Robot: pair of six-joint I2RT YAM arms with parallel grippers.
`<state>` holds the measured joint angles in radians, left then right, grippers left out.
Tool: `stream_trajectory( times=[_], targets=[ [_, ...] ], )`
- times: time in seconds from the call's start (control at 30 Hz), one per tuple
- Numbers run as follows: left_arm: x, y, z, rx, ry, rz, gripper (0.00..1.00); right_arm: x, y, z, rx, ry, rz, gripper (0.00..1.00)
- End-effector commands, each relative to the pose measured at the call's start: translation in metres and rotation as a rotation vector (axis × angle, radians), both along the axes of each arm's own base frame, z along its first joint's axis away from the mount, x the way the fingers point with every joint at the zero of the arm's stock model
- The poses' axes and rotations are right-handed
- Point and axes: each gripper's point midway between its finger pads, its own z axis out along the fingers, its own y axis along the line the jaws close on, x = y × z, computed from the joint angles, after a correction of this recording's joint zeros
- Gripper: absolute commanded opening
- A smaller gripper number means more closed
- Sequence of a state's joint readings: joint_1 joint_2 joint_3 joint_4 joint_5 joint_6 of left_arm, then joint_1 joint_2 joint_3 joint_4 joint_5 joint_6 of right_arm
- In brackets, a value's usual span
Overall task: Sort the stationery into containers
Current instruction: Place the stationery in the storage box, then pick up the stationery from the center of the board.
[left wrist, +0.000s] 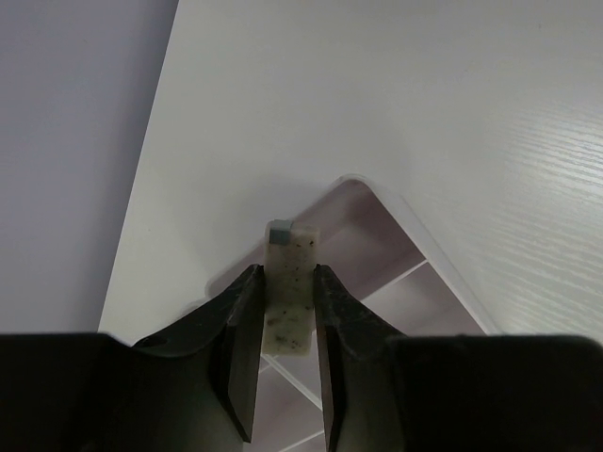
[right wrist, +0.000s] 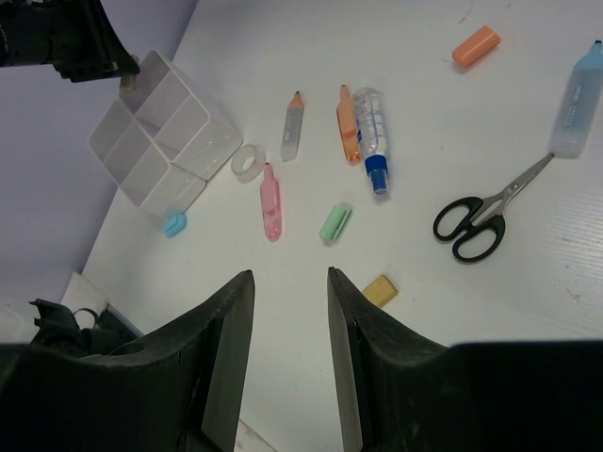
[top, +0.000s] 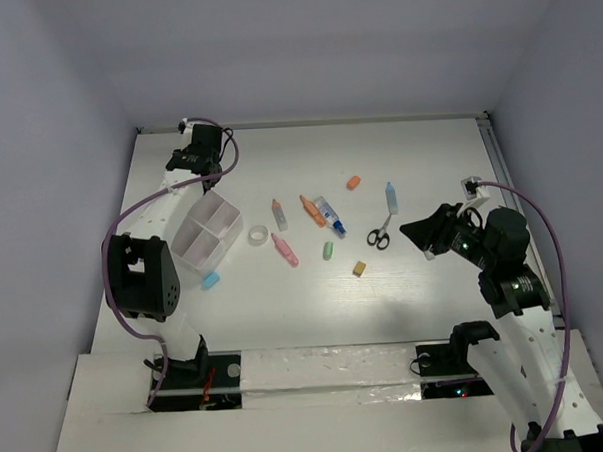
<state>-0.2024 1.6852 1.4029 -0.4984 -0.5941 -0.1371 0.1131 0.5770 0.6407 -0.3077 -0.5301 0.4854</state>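
Left wrist view: the left pincer (left wrist: 287,275) pinches a speckled off-white eraser block (left wrist: 290,250) between its fingers, with a small grey patch at the block's far end. It hangs at the far corner cell of the containers (left wrist: 407,220), a white four-cell box on the left side of the bench (top: 429,160). That position reads as the moment before a drop, with the block lined up to fall inside the walls. The right pincer (right wrist: 290,278) stands spread with nothing between its fingers, raised above the near right of the bench, probably waiting its turn. Loose stationery lies mid-bench, outside the box: scissors (right wrist: 476,221), a blue-white tube (right wrist: 372,132), a pink marker (right wrist: 270,200) and an orange marker (right wrist: 348,122). The tube carries print too small to read, and no other writing or brand shows.
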Motion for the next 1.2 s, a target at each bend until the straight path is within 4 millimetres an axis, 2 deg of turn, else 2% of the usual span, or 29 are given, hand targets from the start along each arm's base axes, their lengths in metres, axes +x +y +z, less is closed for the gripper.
stream_trajectory(
  times=[0.0,0.17,0.43,0.53,0.57,0.6,0.7,0.73,0.77,0.8,0.83,0.87,0.9,0.93,0.97,1.0,1.07,1.17],
  targets=[
    [0.001,0.001,0.017,0.004,-0.040,-0.005,0.21,-0.001,0.000,0.016,-0.013,-0.057,0.002,0.43],
    [0.000,0.003,0.019,0.015,-0.042,0.001,0.32,-0.001,0.000,0.017,-0.015,-0.058,0.001,0.43],
    [0.000,0.003,0.022,0.008,-0.055,0.009,0.35,-0.002,-0.002,0.017,-0.019,-0.058,-0.006,0.43],
    [-0.001,-0.017,0.038,-0.029,-0.100,-0.041,0.35,-0.001,-0.002,0.016,-0.020,-0.057,-0.009,0.43],
    [-0.002,-0.030,0.044,-0.050,-0.117,-0.074,0.35,-0.001,-0.002,0.016,-0.020,-0.057,-0.007,0.43],
    [-0.008,-0.059,0.056,-0.072,-0.147,-0.148,0.35,0.000,-0.002,0.015,-0.019,-0.053,-0.009,0.43],
    [-0.030,-0.115,0.080,-0.142,-0.209,-0.272,0.35,0.001,-0.003,0.017,-0.022,-0.055,-0.016,0.43],
    [-0.044,-0.153,0.082,-0.185,-0.215,-0.362,0.35,0.001,-0.003,0.017,-0.020,-0.054,-0.018,0.43],
    [-0.053,-0.179,0.085,-0.259,-0.229,-0.430,0.36,0.001,-0.004,0.017,-0.022,-0.051,-0.024,0.43],
    [-0.067,-0.196,0.084,-0.331,-0.241,-0.465,0.36,0.002,-0.004,0.018,-0.021,-0.051,-0.028,0.43],
    [-0.087,-0.230,0.081,-0.418,-0.226,-0.561,0.37,0.002,-0.005,0.017,-0.023,-0.047,-0.033,0.43],
    [-0.097,-0.249,0.068,-0.489,-0.232,-0.609,0.41,0.003,-0.007,0.017,-0.026,-0.048,-0.050,0.43],
    [-0.110,-0.264,0.076,-0.585,-0.259,-0.650,0.44,0.002,-0.009,0.018,-0.026,-0.046,-0.058,0.43],
    [-0.125,-0.283,0.071,-0.670,-0.237,-0.709,0.45,0.000,-0.010,0.022,-0.030,-0.045,-0.065,0.43],
    [-0.136,-0.306,0.079,-0.756,-0.272,-0.769,0.49,0.000,-0.012,0.025,-0.032,-0.050,-0.077,0.43],
    [-0.149,-0.315,0.062,-0.804,-0.237,-0.780,0.51,-0.001,-0.014,0.031,-0.031,-0.063,-0.090,0.43],
    [-0.171,-0.343,0.053,-0.865,-0.206,-0.849,0.54,-0.002,-0.020,0.045,-0.033,-0.087,-0.126,0.43],
    [-0.178,-0.370,0.033,-0.850,-0.163,-0.874,0.55,-0.002,-0.029,0.061,-0.050,-0.116,-0.179,0.43]
  ],
)
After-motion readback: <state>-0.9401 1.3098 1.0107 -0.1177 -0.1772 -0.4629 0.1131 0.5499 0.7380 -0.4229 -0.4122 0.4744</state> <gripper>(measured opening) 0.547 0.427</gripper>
